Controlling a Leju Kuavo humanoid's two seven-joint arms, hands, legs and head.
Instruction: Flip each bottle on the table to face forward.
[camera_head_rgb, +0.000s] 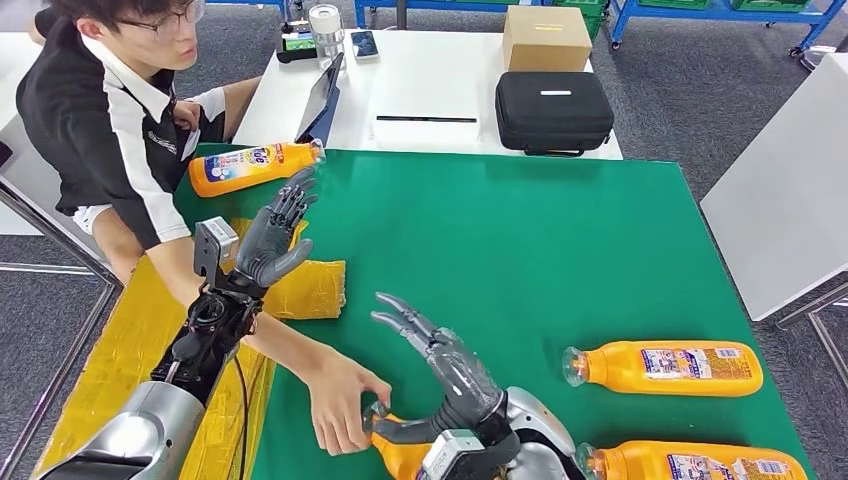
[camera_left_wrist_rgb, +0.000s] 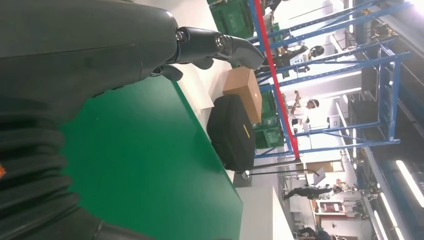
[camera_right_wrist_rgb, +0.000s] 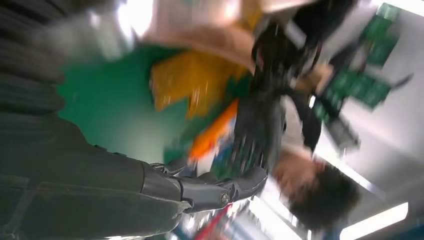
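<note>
With fingers spread and holding nothing, the right hand (camera_head_rgb: 450, 365) hovers over the green table (camera_head_rgb: 500, 250), just above a partly hidden bottle (camera_head_rgb: 400, 455) that a person's hand (camera_head_rgb: 340, 400) touches. The left hand (camera_head_rgb: 272, 238) is open too, raised just beside the far bottle (camera_head_rgb: 250, 167). Two more bottles (camera_head_rgb: 665, 367) (camera_head_rgb: 700, 462) lie on their sides near the right hand.
</note>
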